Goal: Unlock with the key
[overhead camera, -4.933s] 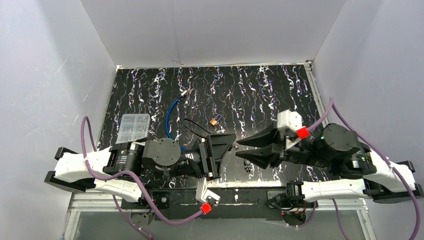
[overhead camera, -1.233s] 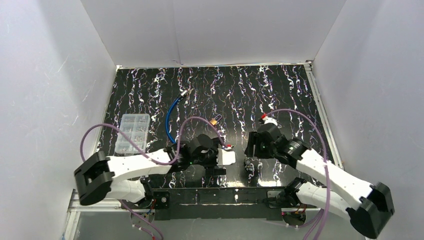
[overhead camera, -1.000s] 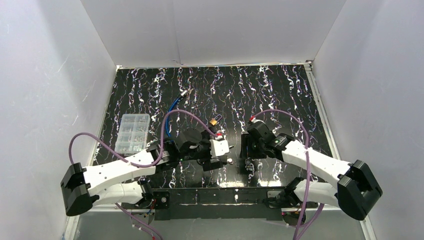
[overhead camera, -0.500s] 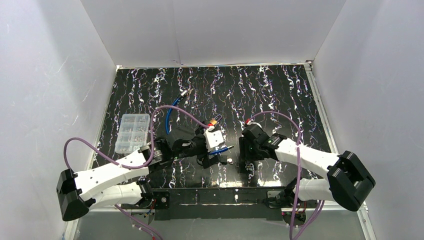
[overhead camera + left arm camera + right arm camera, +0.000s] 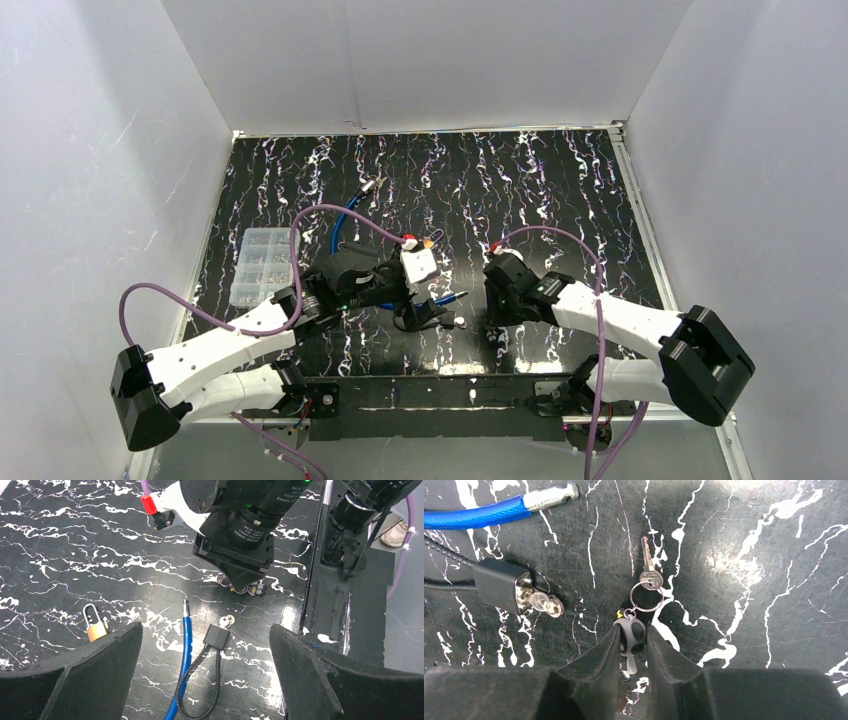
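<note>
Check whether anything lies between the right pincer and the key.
Nothing visible does. The right pincer straddles the fob on the key's ring, and the key lies just beyond its tips on the table. The cable lock and blue cable lie off to one side.

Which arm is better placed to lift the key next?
Right. The right gripper presses both sides of the key fob, the key on its ring just ahead. The left gripper hangs wide open, empty, above the cable lock and padlock.

The right gripper [image 5: 634, 631] pinches a gray tag [image 5: 631, 641]. The key [image 5: 647, 562] hooked to it lies on the black table [image 5: 749, 630].
</note>
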Controlling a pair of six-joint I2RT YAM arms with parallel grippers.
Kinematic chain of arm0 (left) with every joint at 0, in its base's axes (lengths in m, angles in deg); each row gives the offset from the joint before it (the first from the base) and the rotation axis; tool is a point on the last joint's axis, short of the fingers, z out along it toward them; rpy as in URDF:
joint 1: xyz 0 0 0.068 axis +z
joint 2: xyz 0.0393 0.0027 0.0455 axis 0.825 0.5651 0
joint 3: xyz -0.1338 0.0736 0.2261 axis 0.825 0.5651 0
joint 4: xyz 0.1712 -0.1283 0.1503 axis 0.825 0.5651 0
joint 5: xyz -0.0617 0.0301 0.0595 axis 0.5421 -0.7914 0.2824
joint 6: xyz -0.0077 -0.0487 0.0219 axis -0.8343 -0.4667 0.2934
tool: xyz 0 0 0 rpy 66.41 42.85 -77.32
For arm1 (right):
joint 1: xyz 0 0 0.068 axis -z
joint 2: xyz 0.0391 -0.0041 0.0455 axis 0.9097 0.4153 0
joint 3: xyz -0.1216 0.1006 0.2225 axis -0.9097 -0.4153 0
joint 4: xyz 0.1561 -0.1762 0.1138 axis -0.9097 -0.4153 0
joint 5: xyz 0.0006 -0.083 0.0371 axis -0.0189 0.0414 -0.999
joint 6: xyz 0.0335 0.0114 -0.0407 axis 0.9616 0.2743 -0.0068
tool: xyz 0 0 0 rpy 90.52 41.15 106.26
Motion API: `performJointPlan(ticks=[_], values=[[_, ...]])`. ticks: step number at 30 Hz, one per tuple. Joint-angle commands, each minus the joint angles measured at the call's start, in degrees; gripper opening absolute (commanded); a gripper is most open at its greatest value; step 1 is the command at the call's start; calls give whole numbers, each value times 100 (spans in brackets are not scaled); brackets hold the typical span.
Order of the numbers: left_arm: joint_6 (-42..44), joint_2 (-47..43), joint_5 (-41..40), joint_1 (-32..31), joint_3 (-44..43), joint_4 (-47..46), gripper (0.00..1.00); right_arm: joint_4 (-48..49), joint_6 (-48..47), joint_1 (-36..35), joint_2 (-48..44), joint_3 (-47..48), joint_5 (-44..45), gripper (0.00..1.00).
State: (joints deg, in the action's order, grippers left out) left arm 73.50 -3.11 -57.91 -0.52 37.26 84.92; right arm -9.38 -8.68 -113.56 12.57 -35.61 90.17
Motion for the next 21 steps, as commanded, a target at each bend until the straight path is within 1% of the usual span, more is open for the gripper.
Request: performJointPlan(ticks=[1, 2, 3, 6, 10, 13, 16, 19, 21], values=[[199, -123, 250, 47, 120, -238, 98, -137, -176, -25, -446, 64, -80, 8], [288, -122, 250, 44, 152, -274, 98, -199, -281, -26, -592, 159, -140, 4], [375, -121, 255, 48, 204, -310, 98, -324, -385, -15, -733, 327, -181, 1], [657, -138, 215, 47, 418, -481, 98, -718, -681, 132, -1046, 931, -670, 1], [1181, -264, 473, 40, 746, -631, 98, -1015, -802, 464, -1388, 1490, -1840, 1], [1518, -399, 498, 39, 1110, -1066, 98, -1087, -798, 729, -1571, 1760, -2620, 1], [1422, -372, 360, 26, 1221, -1390, 98, -1198, -820, 921, -1689, 2053, -3250, 1], [1198, -308, 80, -36, 1376, -1969, 98, -1262, -842, 1044, -1724, 2326, -3819, 1], [1208, -227, -102, -137, 1425, -2324, 98, -1292, -826, 1113, -1717, 2501, -4130, 1]])
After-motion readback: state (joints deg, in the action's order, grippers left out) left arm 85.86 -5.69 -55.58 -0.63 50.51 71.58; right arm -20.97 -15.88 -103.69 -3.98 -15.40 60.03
